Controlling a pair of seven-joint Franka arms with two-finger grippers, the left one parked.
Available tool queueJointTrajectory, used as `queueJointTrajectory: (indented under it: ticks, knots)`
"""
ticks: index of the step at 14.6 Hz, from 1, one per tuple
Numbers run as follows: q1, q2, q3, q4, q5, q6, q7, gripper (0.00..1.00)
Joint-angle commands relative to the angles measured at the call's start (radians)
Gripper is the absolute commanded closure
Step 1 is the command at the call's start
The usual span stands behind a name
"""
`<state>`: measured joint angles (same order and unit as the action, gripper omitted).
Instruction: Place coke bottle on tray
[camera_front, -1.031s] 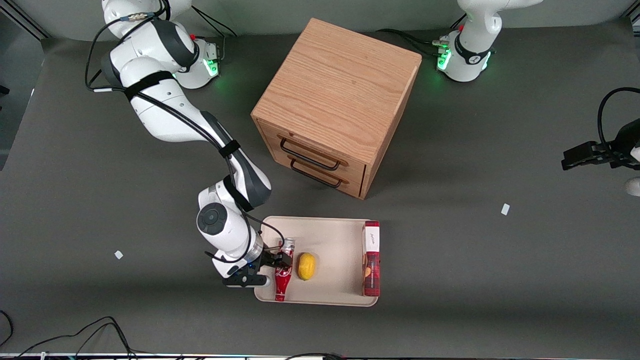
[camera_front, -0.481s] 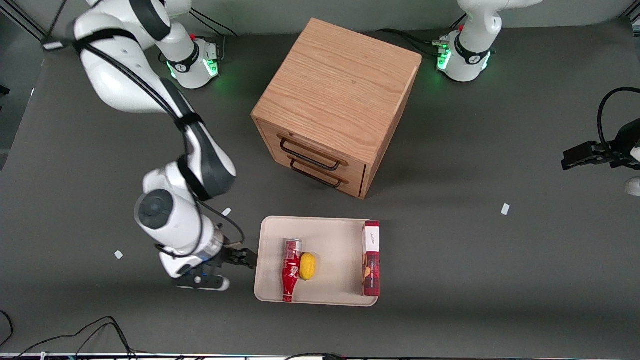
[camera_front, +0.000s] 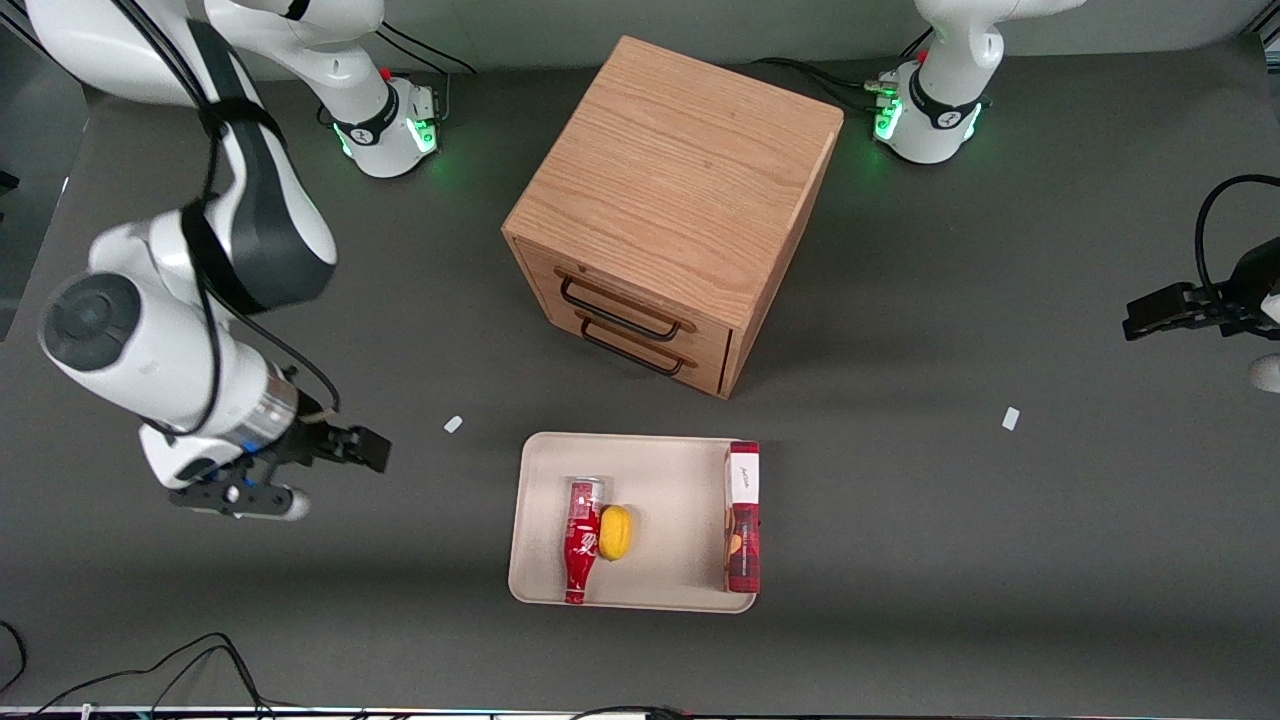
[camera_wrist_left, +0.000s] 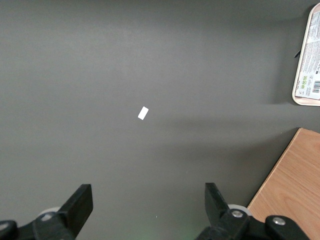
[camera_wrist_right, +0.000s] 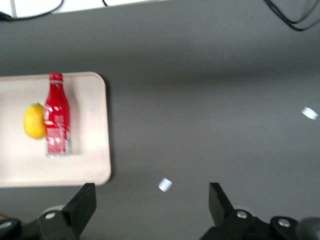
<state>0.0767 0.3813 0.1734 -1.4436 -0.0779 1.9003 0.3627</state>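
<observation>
The coke bottle (camera_front: 581, 540) lies flat on the cream tray (camera_front: 665, 460), its red-capped neck pointing toward the front camera and its silver end away from it. It touches a yellow lemon (camera_front: 615, 532). In the right wrist view the bottle (camera_wrist_right: 57, 120) lies on the tray (camera_wrist_right: 95, 125) beside the lemon (camera_wrist_right: 34, 120). My gripper (camera_front: 370, 452) is open and empty, raised above the dark table well away from the tray, toward the working arm's end. In the right wrist view the gripper (camera_wrist_right: 152, 205) holds nothing between its fingers.
A long red-and-white box (camera_front: 742, 516) lies along the tray's edge toward the parked arm's end. A wooden drawer cabinet (camera_front: 670, 215) stands farther from the front camera than the tray. Small white paper scraps (camera_front: 453, 424) lie on the table. Cables (camera_front: 200, 660) run along the near edge.
My gripper let go of the bottle and drew away from the tray toward the working arm's end, rising. The bottle rolled against the lemon and now lies still.
</observation>
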Motion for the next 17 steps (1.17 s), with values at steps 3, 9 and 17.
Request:
queueJointTrajectory:
  ticks: [3,9,17]
  knots:
    - [-0.055,-0.339,-0.032,-0.357,0.024,0.003,-0.120,0.00]
    - [-0.052,-0.588,-0.138,-0.501,0.115,-0.130,-0.240,0.00]
    - [-0.045,-0.572,-0.150,-0.433,0.109,-0.213,-0.220,0.00]
